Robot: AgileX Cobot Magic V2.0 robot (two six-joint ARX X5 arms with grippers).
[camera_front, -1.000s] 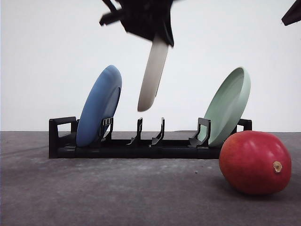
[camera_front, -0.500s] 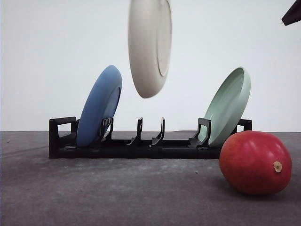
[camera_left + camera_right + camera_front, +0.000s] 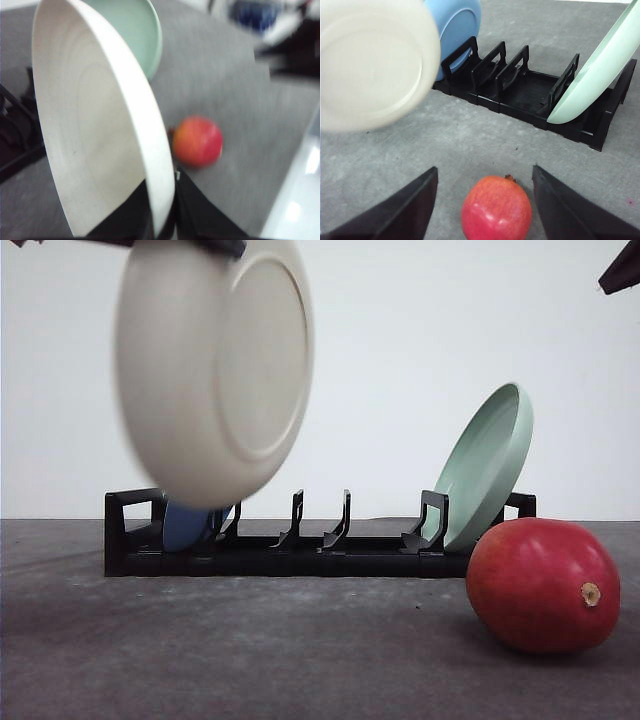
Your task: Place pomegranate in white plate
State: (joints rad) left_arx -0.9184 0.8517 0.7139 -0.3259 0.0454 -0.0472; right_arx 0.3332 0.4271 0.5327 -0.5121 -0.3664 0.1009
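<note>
The grey bench [image 3: 250,660] fills the lower part of the front view, with a black dish rack [image 3: 320,545] across the middle of the frame. The white plate [image 3: 215,365] hangs in the air at the upper left, tilted on edge, underside toward the camera. In the left wrist view the left gripper [image 3: 162,220] pinches its rim at the bottom of the frame, closed on the plate. A pale green plate [image 3: 487,465] leans in the rack at right; a blue plate [image 3: 185,525] peeks out below the white one. The pomegranate [image 3: 543,585] rests on the bench at lower right, untouched. The right gripper [image 3: 485,200] hovers spread wide above the fruit, holding nothing. The plate is not yet set down, and the fruit is yet to be lifted.
</note>
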